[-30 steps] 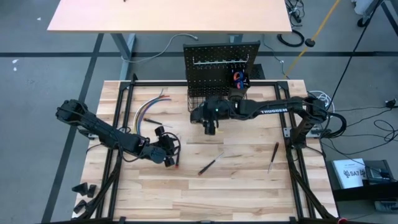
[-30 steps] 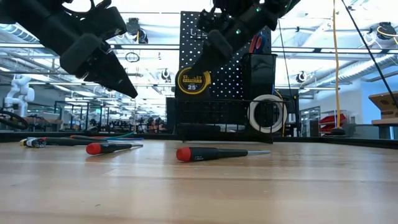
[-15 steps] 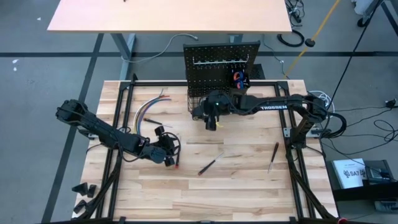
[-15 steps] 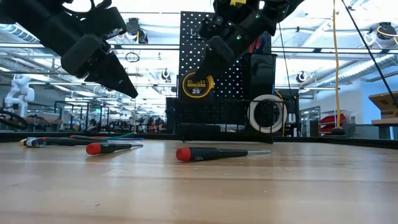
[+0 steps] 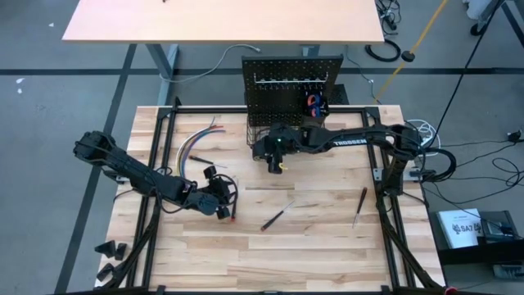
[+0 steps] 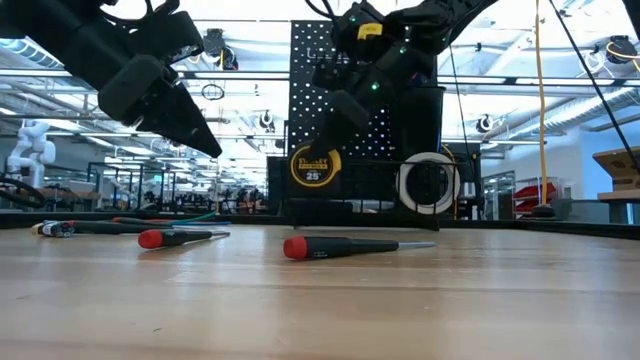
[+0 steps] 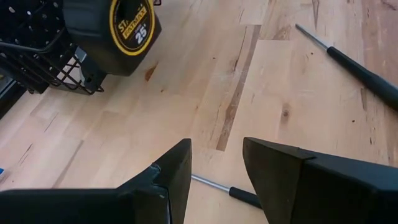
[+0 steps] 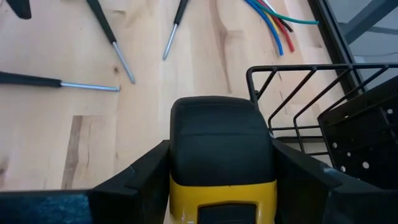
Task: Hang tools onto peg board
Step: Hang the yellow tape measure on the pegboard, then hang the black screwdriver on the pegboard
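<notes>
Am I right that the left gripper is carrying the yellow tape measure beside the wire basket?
No, the right gripper holds the tape measure beside the wire basket, as the right wrist view shows. The left gripper hangs empty over the table.

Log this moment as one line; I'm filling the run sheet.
right gripper: shut on tape measure, beside wire basket | left gripper: open, empty, above table

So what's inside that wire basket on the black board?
A white roll shows through the basket wires at its right end. The tape measure, held by the right gripper, hangs in front, hiding part of the basket's inside.
</notes>
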You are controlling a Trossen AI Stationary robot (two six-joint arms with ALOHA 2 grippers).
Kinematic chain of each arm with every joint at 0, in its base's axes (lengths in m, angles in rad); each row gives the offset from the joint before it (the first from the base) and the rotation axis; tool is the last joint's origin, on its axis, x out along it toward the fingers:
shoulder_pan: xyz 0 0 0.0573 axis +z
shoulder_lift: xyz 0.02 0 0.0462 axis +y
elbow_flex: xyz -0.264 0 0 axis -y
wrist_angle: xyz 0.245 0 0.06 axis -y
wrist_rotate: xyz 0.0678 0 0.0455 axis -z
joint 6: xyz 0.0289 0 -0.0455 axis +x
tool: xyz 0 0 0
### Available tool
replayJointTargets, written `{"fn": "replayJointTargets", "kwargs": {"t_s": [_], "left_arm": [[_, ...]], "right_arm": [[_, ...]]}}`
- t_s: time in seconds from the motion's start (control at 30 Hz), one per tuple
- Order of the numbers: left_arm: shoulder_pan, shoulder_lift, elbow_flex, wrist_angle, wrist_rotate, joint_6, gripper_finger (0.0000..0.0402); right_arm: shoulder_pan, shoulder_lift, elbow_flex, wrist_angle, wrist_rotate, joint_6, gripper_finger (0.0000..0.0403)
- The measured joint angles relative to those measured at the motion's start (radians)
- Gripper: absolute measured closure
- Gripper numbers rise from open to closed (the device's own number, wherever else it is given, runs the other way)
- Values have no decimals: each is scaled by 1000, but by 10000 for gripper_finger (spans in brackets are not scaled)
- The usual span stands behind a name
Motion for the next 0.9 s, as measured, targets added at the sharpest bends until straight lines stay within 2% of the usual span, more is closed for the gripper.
{"fn": "replayJointTargets", "kwargs": {"t_s": [0.3,0.5,0.6,0.77,0.9], "left_arm": [[0,0,0,0,0,0,249],[0,0,0,0,0,0,249],[0,0,0,0,0,0,249],[0,0,0,1,1,0,249],[0,0,0,0,1,2,249]], "right_arm": [[-1,-3,0,-3,0,19,176],[-1,-7,-5,-43,6,49,55],[-1,-20,-5,-43,9,54,16],[14,-64,-5,-54,80,29,18],[39,-142,-4,-40,78,56,20]]}}
